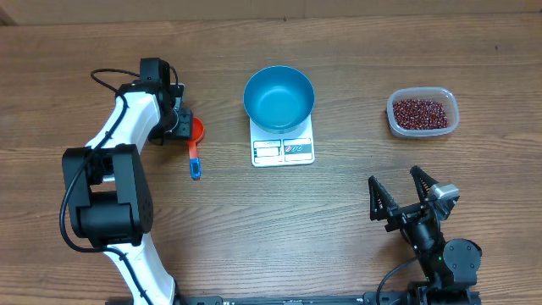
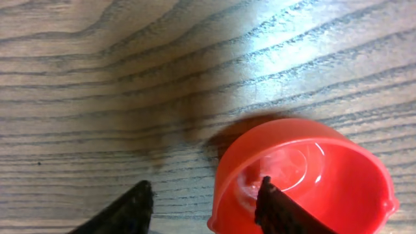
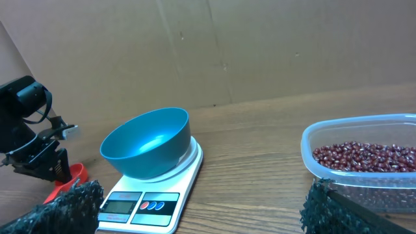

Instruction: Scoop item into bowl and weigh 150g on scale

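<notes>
The red scoop [image 1: 198, 130] with its blue handle [image 1: 194, 161] lies on the table left of the scale. My left gripper [image 1: 188, 125] is down over the scoop's cup [image 2: 305, 175]. In the left wrist view it [image 2: 203, 188] straddles the cup's wall, one finger inside, the other outside with a gap, so it is open. The blue bowl [image 1: 279, 97] sits empty on the white scale [image 1: 283, 150]. The dark red beans [image 1: 421, 112] fill a clear container at the right. My right gripper [image 1: 394, 176] stands open near the front, holding nothing.
The clear plastic container [image 3: 312, 146] stands close ahead of my right gripper [image 3: 200, 195], with the bowl [image 3: 146, 143] and scale [image 3: 140, 205] to its left. A cardboard wall [image 3: 260, 45] backs the table. The left arm's base [image 1: 207, 299] stands at the front left.
</notes>
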Available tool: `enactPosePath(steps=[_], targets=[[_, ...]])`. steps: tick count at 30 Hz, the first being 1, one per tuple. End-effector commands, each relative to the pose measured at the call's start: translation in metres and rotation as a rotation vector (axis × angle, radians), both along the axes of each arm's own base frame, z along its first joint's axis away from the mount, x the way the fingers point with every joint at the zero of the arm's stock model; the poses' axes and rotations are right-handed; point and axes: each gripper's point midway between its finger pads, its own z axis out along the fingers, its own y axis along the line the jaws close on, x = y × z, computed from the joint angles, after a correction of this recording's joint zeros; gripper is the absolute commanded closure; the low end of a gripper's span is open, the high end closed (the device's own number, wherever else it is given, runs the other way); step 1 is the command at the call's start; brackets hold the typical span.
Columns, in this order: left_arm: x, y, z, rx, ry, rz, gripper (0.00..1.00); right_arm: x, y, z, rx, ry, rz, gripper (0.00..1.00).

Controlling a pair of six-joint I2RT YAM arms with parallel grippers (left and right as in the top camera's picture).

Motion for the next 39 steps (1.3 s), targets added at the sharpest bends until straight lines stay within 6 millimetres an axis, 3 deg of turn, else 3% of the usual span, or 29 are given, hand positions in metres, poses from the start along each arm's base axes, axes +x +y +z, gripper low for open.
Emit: enactPosePath(steps=[1, 10, 14, 21, 33, 39], targets=[[-0.002, -0.002, -0.006, -0.013, 0.013, -0.006, 0.58, 0.001, -0.001, -0.002, 0.006, 0.004, -0.005, 0.00], [-0.002, -0.004, -0.006, -0.019, 0.014, -0.007, 0.73, 0.001, -0.001, -0.002, 0.006, 0.005, -0.005, 0.00], [-0.002, -0.004, -0.006, -0.019, 0.013, -0.007, 0.76, 0.001, -0.001, -0.002, 0.006, 0.005, -0.005, 0.00], [-0.002, -0.004, -0.006, -0.019, 0.013, -0.007, 0.95, 0.001, -0.001, -0.002, 0.006, 0.005, -0.005, 0.00], [-0.004, -0.003, -0.004, -0.017, 0.018, -0.007, 0.96, 0.001, -0.001, -0.002, 0.006, 0.004, -0.005, 0.00], [-0.004, -0.003, 0.019, -0.015, -0.002, -0.006, 0.96, 0.001, -0.001, -0.002, 0.006, 0.004, -0.005, 0.00]])
